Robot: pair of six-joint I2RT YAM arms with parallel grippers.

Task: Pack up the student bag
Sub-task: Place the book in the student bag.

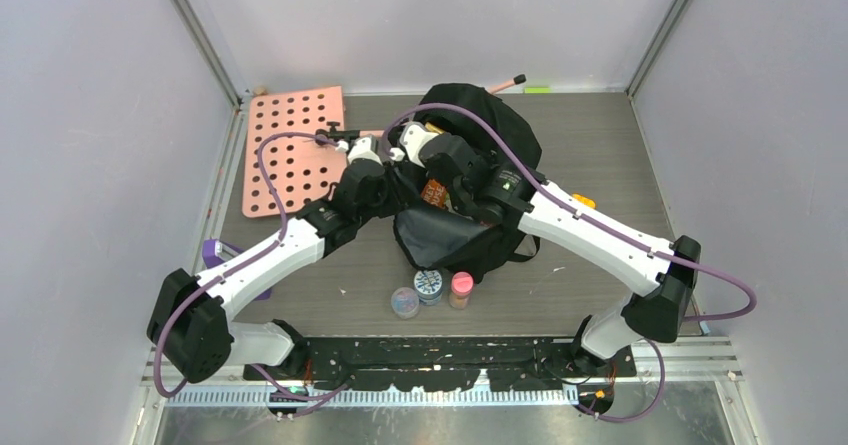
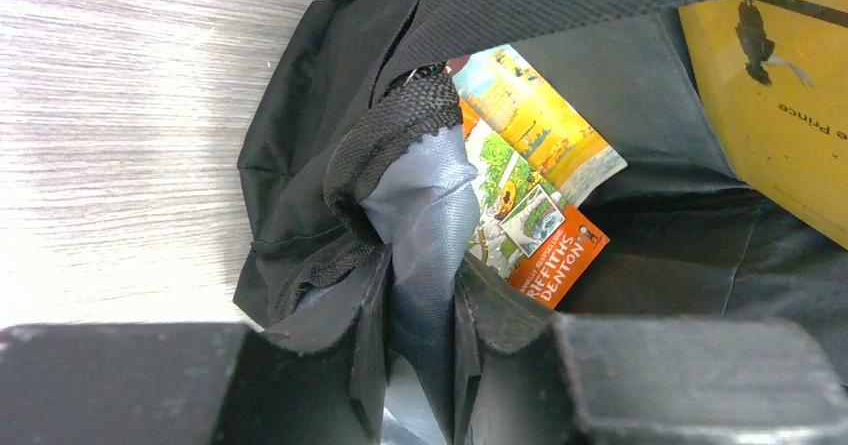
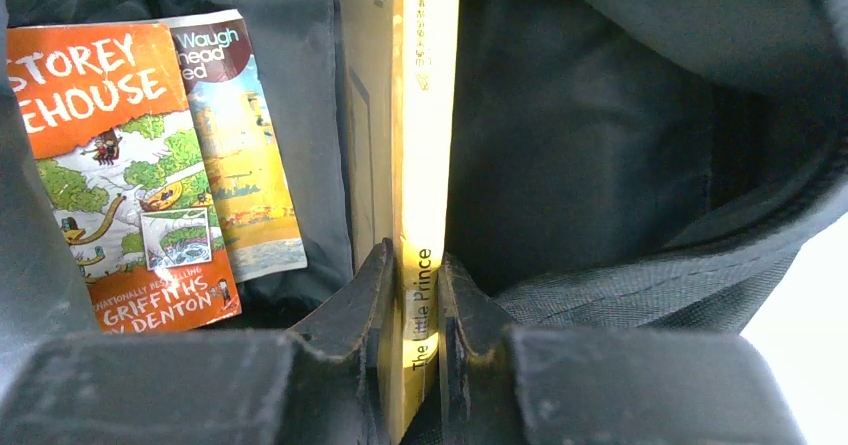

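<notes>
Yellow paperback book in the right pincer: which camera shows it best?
Right wrist view: the yellow paperback book stands spine-on, title legible, clamped in the right pincer inside the black fabric backpack. Left wrist shows only its cover corner; the top view hides it behind the arms.

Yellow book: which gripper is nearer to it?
Right. The right gripper clamps the yellow book itself; the left gripper pinches the rim of the student bag, apart from the book.
</notes>
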